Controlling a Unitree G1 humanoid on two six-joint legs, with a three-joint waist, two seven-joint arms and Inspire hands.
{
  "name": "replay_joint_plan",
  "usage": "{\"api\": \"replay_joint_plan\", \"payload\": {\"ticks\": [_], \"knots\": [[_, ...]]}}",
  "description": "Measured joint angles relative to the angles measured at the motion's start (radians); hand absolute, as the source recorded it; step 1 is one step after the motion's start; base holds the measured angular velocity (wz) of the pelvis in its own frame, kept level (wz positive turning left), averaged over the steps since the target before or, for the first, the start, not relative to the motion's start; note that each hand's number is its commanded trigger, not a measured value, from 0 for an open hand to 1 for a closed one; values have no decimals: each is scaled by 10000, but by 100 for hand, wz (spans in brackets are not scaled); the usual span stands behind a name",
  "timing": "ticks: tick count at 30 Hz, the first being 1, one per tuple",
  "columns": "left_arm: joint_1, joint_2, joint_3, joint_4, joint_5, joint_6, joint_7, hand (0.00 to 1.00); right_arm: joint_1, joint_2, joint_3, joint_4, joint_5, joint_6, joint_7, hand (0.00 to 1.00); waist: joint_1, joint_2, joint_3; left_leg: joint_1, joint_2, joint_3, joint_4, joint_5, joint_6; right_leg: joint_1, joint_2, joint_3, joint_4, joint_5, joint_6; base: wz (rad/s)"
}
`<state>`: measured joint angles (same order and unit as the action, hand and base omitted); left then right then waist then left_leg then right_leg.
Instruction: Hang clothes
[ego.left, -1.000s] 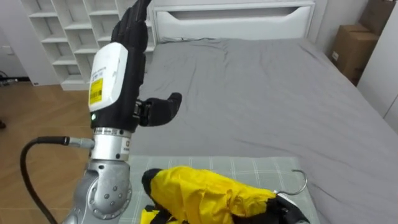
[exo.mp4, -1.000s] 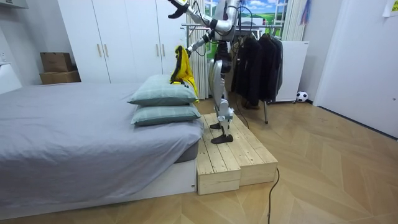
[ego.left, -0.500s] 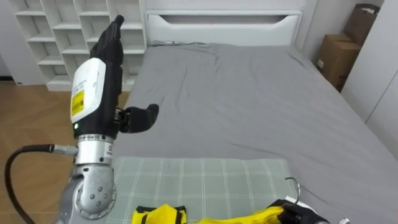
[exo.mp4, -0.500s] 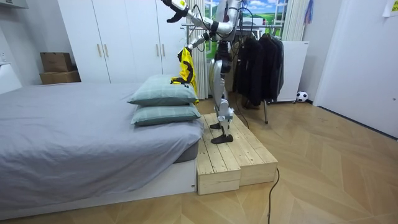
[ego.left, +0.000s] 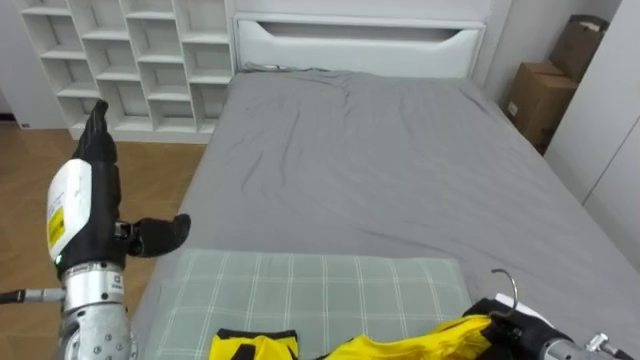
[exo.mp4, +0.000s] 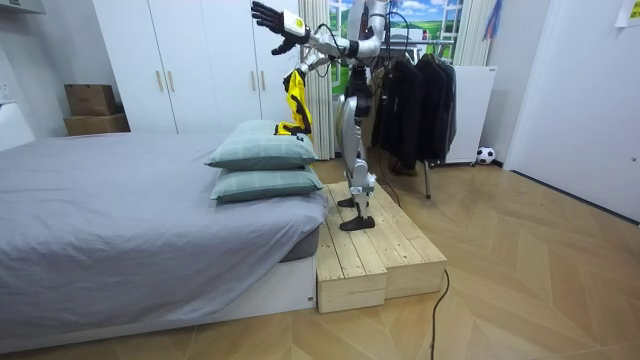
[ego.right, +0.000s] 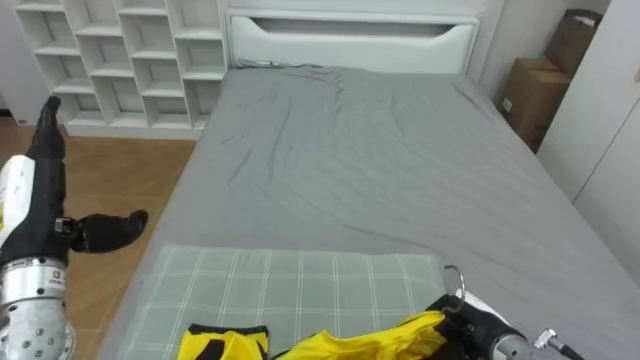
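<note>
A yellow garment with dark trim hangs on a hanger whose metal hook sticks up at the lower right. My right hand is shut on the hanger just below the hook. In the room view the garment dangles above the stacked pillows. My left hand is raised at the left with straight fingers and the thumb out, holding nothing; in the room view the left hand reaches out high over the bed.
A green checked pillow lies just below me on the grey bed. A white shelf unit and a cardboard box flank the headboard. I stand on a wooden platform. Behind me a rack holds dark clothes.
My left arm has swung down and out towards the view's left. The yellow garment still hangs from my right hand. The head camera has shifted.
</note>
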<state>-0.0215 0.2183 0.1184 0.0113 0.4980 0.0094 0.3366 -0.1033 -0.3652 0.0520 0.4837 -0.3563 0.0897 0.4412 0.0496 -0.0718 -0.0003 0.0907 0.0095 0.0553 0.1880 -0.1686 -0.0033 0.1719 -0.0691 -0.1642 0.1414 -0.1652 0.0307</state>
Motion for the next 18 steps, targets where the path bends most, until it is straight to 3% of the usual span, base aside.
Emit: {"api": "replay_joint_plan", "payload": {"ticks": [4, 7, 14, 18], "knots": [[622, 4, 126, 523, -359, 41, -132, 0, 49, -90, -129, -652, -11, 161, 11, 100, 116, 20, -22, 80, -10, 21, -59, 0, 0, 23, -1, 6, -52, -13, 12, 0], [1059, 1, 328, 1043, -354, 318, -389, 0, 43, -89, -373, -733, -92, 203, 8, 100, 153, -37, -31, 59, -10, -6, -69, 0, 0, 18, 0, -3, -59, -16, 17, 1], [1186, -2, 923, 2551, -354, 382, -595, 0, 45, -88, -447, -752, -287, 413, -9, 100, 277, -148, -28, 56, -6, 13, -90, 0, 0, 41, -4, 3, -17, -17, 19, 0], [1567, -107, 946, 3219, -325, 567, -882, 0, 44, -87, -740, -1209, -839, 574, 235, 100, 373, -185, -21, 8, -13, -7, -31, -12, 11, 17, -2, 1, -27, -17, 20, 1]]}}
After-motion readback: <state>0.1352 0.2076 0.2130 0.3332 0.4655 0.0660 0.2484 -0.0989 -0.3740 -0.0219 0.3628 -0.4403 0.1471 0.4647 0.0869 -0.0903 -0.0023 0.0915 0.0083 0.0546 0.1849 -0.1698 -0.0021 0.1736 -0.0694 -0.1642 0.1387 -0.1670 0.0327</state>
